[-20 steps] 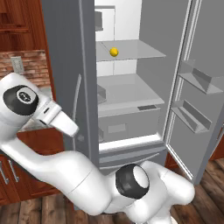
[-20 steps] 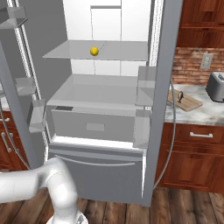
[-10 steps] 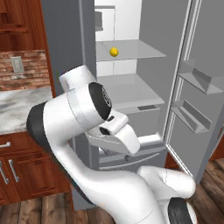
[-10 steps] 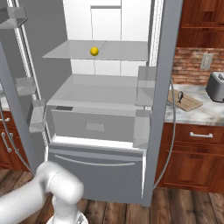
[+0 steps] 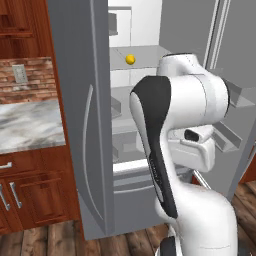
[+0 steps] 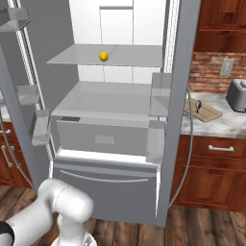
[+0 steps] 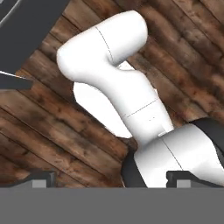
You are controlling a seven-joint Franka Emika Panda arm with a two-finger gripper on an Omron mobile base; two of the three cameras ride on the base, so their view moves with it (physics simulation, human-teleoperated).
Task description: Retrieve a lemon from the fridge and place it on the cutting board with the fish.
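Fingers: two dark tips [image 7: 41, 178] stand wide apart at the bottom of the hand view, nothing between them
Gripper: [image 7: 111, 179] points down at the wooden floor [image 7: 48, 127], over the robot's own white arm; empty
Arm: [image 5: 175, 130] bent in front of the open fridge in the left base view, hiding much of the lower shelves
Fridge: [image 6: 122, 120] both doors swung open, bottom drawer shut; white-grey shelves inside
Lemon: [image 6: 103, 56] sits on the upper glass shelf [image 6: 139, 56], left of the shelf's middle and near its front; seen also in the left base view [image 5: 130, 59]
Cutting board: [image 6: 206, 111] lies on the marble counter [image 6: 226, 122] right of the fridge, near the counter's left end
Fish: [image 6: 197, 105] dark, lies on the left part of the board
Toaster: [image 6: 237, 95] stands at the counter's back, right of the board and apart from it
Cabinets: [image 6: 211, 173] red-brown wood under the counter, with silver handles
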